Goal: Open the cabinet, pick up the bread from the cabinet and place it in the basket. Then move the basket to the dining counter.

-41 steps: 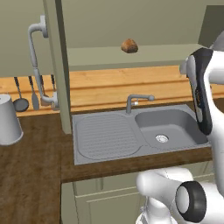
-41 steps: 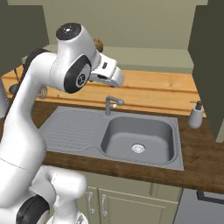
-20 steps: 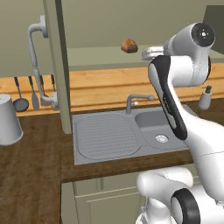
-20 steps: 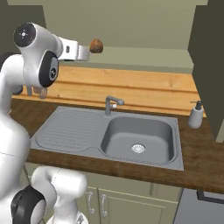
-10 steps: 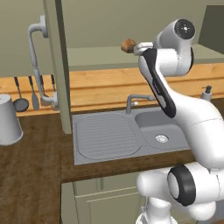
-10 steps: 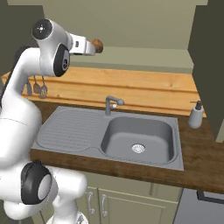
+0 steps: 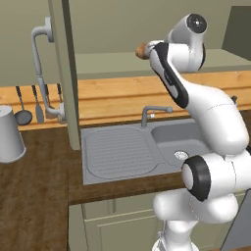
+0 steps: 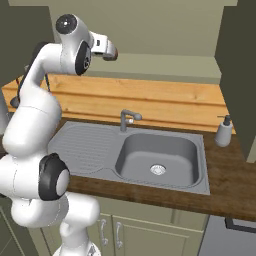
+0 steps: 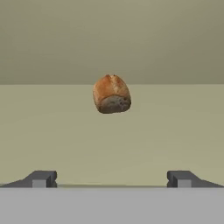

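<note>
The cabinet (image 7: 68, 73) stands open, its door edge-on with a curved grey handle (image 7: 40, 59). On its pale shelf (image 9: 175, 131) lies the bread (image 9: 111, 94), a small brown loaf, alone. My gripper (image 9: 111, 179) is open and points straight at the loaf, which sits centred ahead of the two dark fingertips (image 9: 41, 178) and apart from them. From the left, the bread (image 7: 140, 49) peeks out beside my hand at shelf height. From the right, my gripper (image 8: 107, 49) is just short of the bread (image 8: 113, 53). The basket and the dining counter are out of view.
Below the cabinet a grey sink (image 8: 157, 152) with a tap (image 8: 126, 119) is set in a dark wood worktop (image 7: 34, 196). A soap bottle (image 8: 223, 131) stands at the right, a grey canister (image 7: 10, 133) at the left. Utensils (image 7: 22, 105) hang on the wooden backsplash.
My arm has swung up toward the shelf and brought the hand close to the bread. The jaws have stayed open. The bread has not moved.
</note>
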